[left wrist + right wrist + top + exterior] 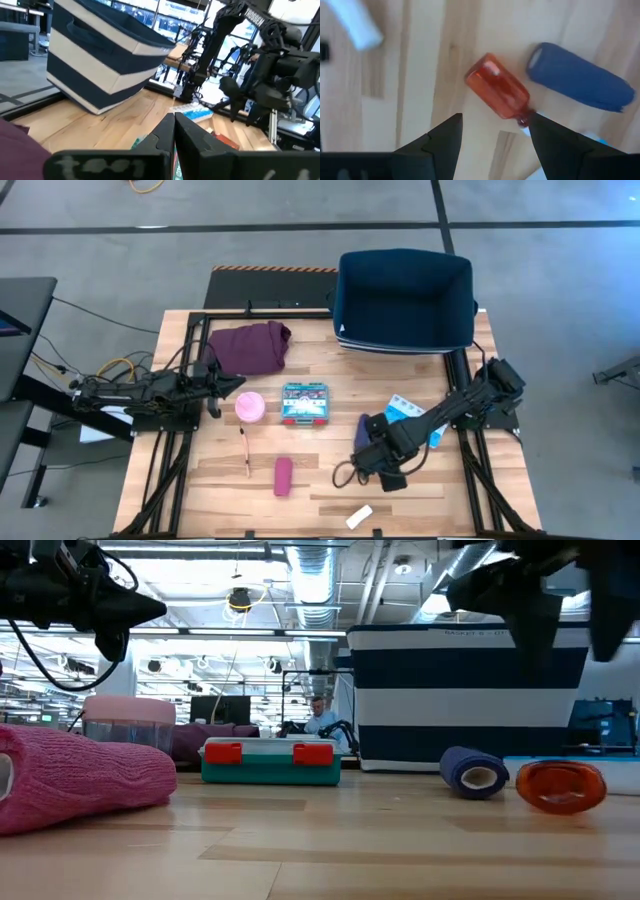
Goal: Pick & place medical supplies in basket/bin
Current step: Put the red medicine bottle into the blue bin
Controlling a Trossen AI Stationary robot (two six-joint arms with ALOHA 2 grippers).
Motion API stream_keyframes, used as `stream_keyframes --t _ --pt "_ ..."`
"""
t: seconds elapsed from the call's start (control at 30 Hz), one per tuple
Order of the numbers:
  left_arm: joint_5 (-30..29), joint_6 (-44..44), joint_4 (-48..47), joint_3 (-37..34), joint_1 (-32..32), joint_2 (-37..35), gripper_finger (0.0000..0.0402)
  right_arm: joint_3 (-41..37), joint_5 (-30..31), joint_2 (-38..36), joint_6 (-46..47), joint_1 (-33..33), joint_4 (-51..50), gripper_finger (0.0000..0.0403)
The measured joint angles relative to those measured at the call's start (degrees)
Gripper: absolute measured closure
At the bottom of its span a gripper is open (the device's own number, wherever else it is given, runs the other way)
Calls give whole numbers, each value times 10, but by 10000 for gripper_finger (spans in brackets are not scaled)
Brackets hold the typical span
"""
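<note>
While your right gripper [492, 131] hangs over the table with jaws open and empty, the vial [498, 92] lies on its side on the wood beneath: translucent orange-red, just beside the navy roll [580, 77]. Your left gripper [240, 382], jaws closed and empty, waits near the pink roll [250, 406].

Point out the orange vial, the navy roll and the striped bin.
orange vial [498, 93]: right wrist view, middle of its body.
navy roll [474, 772]: low view, on its side near the open end.
striped bin [404, 292]: high view, on its dark inner floor.
</note>
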Motion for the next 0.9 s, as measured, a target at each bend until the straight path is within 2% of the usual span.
stream_keyframes --t 0.13,0.27,0.37,0.5,0.73,0.8,0.9 --pt "2 -1 -14 0 0 0 401 -6 0 0 -89 13 31 179" --pt "2 -3 -17 0 0 0 401 -15 -1 0 -118 21 124 179" --pt "2 -10 -20 0 0 0 401 -30 -2 0 -119 24 175 179" --pt "6 -32 -41 0 0 0 401 -45 -1 0 -115 30 171 179" --pt "22 -59 -78 0 0 0 401 -71 -2 0 27 31 174 179" --pt "22 -62 -81 0 0 0 401 -75 0 0 20 33 172 179" --pt "22 -62 -93 0 0 0 401 -76 0 0 -41 40 169 179"
